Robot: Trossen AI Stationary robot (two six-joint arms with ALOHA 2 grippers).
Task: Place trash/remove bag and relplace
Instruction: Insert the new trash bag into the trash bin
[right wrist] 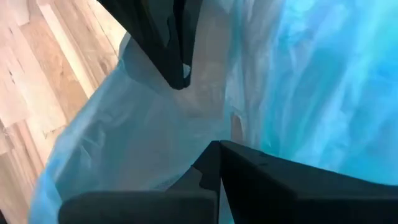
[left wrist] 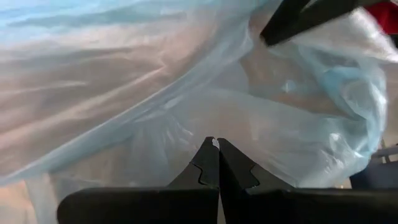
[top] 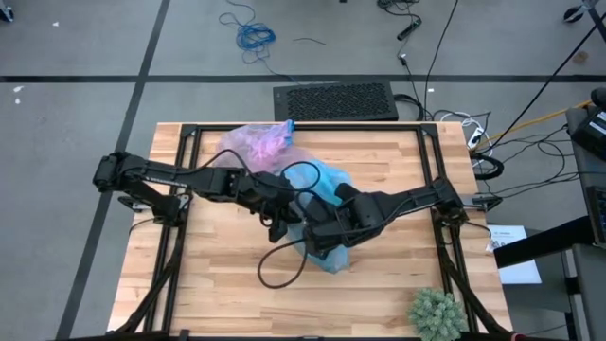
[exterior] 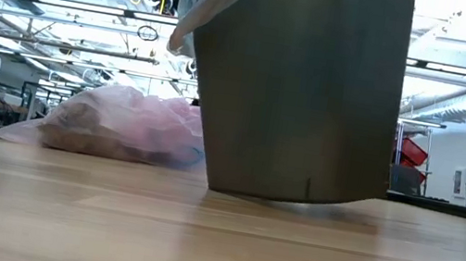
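My left tool (left wrist: 217, 144) has its fingers pressed together, with a thin fold of the light blue bag (top: 327, 182) apparently pinched at the tips. My right tool (right wrist: 217, 146) is likewise closed, its fingers buried in the same blue plastic, though I cannot tell whether it really grips any film. Both tools meet over the middle of the surface (top: 227, 284), the left (top: 276, 216) coming in from one side and the right (top: 320, 237) from the other, at the rim of the bin (exterior: 300, 94), which stands slightly tilted with the blue bag draped over its edge. Behind the bin, toward the far edge of the surface, lies the pink bag (top: 251, 144), slumped on its side, with brown crumpled trash (exterior: 89, 122) showing through the film. A green spiky plant (top: 437, 313) sits at the near corner on my right.
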